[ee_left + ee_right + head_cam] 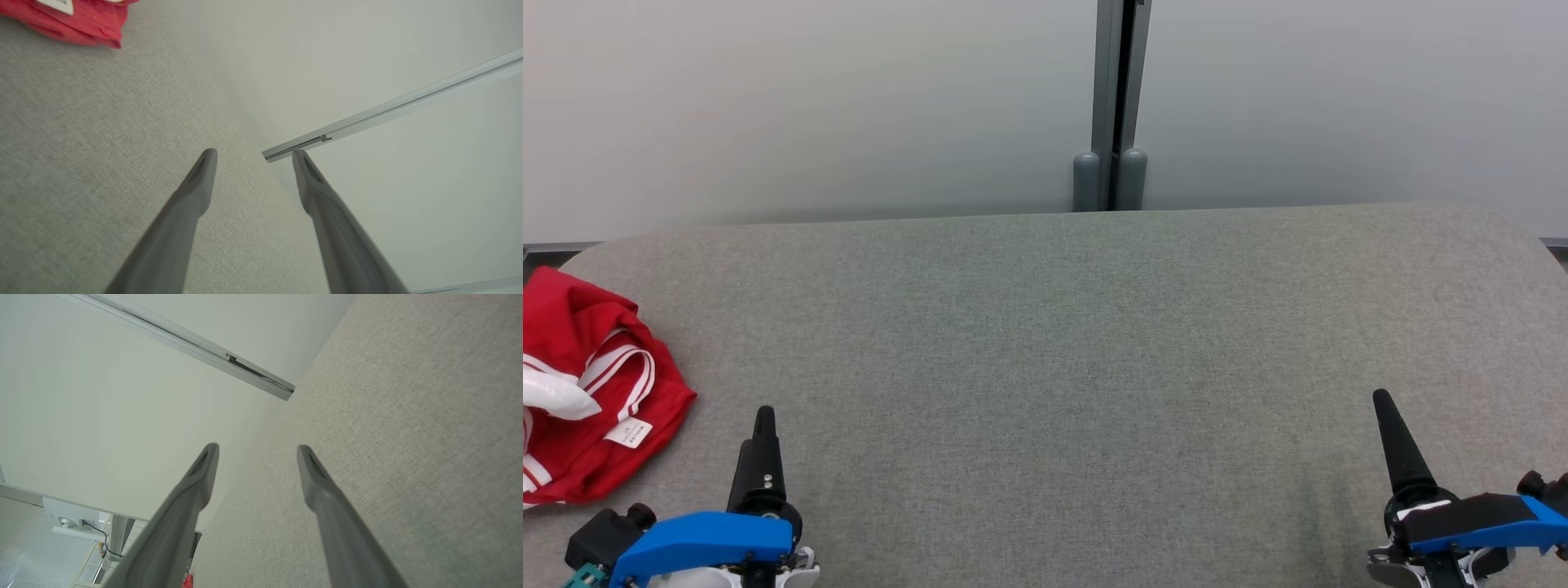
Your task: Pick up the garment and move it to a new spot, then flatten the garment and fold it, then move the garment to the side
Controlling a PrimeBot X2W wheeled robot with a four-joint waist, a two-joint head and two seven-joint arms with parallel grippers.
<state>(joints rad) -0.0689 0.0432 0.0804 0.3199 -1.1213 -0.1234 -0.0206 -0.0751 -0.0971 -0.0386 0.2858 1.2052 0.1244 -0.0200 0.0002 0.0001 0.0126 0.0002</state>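
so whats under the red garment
The red garment lies crumpled directly on the grey fabric surface, which shows along its right and near edges. Anything beneath its folds is covered, and its left part runs out of the head view.

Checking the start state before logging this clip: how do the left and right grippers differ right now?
The left gripper sits close to the crumpled red garment; the right gripper is across the grey surface, away from it. In the head view the left one points straight up, while the right one leans left. Both are open and empty.
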